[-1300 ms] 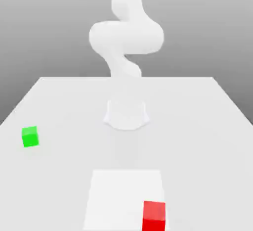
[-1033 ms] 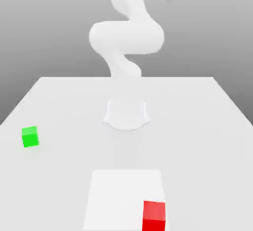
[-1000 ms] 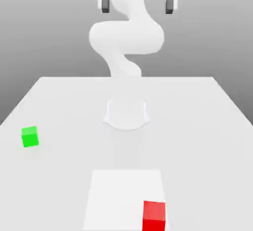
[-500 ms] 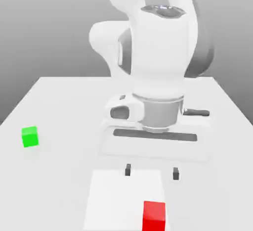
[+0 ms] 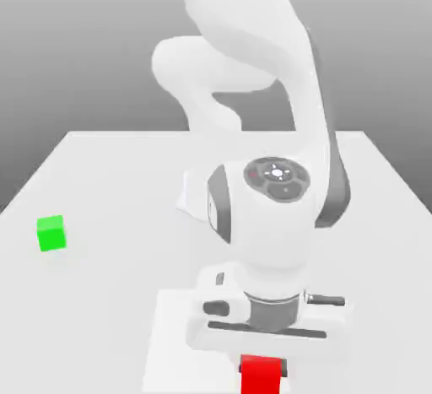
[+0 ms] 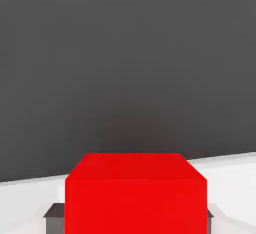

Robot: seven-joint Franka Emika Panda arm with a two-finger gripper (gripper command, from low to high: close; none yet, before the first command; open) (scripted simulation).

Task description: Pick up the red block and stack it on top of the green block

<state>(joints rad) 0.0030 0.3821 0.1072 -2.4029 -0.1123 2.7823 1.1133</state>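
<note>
Near the desk's [image 5: 93,299] front edge, the end effector [image 5: 263,369] has descended, fingers closed on the red block [image 5: 261,375], gripping it; green block [image 5: 51,234] waits far off.

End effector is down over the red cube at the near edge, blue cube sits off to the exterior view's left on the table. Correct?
One thing is off: the small cube on the exterior view's left is green, not blue, as the exterior view shows. The rest holds: the end effector is down over the red cube at the near edge of the white table.
</note>
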